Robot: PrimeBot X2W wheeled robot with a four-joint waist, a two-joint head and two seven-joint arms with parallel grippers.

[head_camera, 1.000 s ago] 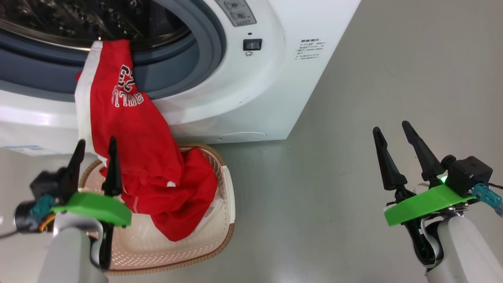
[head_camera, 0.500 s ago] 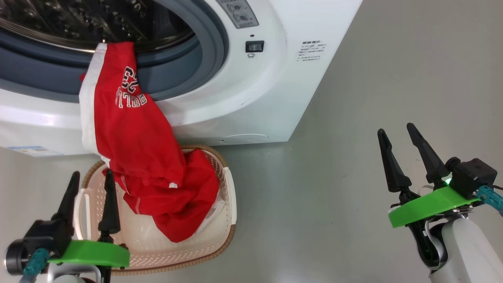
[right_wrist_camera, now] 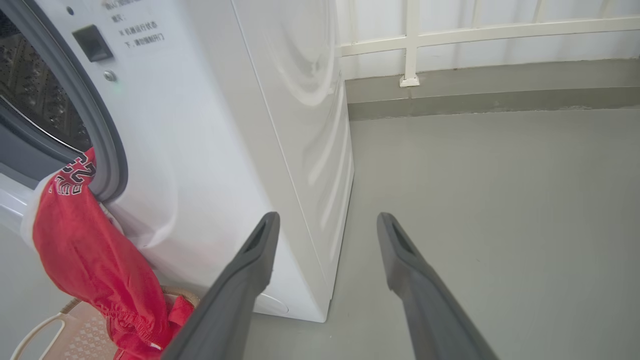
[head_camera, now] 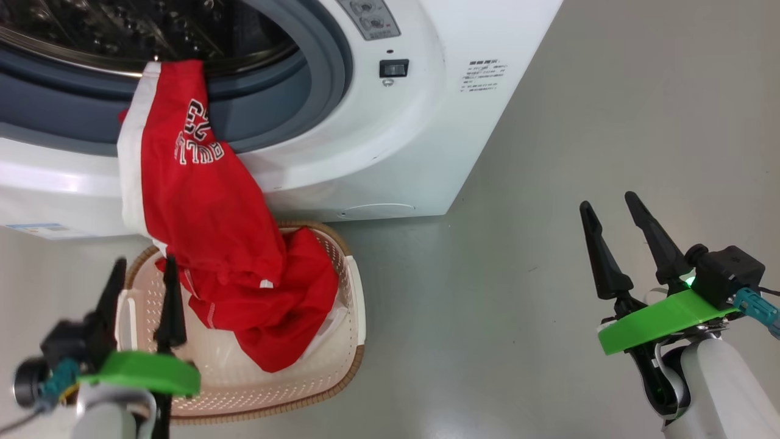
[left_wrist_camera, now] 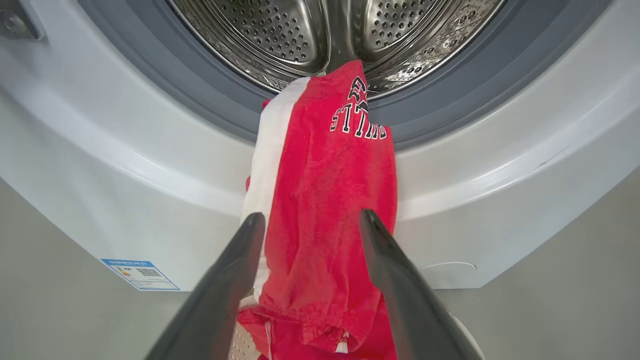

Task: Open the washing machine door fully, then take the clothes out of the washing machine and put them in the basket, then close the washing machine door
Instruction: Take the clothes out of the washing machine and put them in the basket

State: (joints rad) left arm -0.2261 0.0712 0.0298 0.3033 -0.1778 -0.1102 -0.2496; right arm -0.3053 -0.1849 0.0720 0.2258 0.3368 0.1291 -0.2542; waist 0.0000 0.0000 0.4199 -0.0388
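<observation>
The red clothes [head_camera: 207,213] hang from the drum's lip over the grey gasket of the white washing machine [head_camera: 402,140], their lower end piled in the cream basket [head_camera: 347,341] on the floor below. The same clothes [left_wrist_camera: 325,200] and the steel drum [left_wrist_camera: 330,35] fill the left wrist view. My left gripper [head_camera: 143,265] is open near the basket's left side, apart from the cloth. My right gripper [head_camera: 609,204] is open over bare floor at the right. The washing machine door is out of view.
Grey floor [head_camera: 548,183] spreads to the right of the machine. A low wall with white railing [right_wrist_camera: 450,50] stands behind it. A blue label [left_wrist_camera: 140,272] sits at the machine's lower front corner.
My left gripper dropped back toward the lower left, then rose a little. The garment and my right gripper have stayed put; the camera shifted slightly.
</observation>
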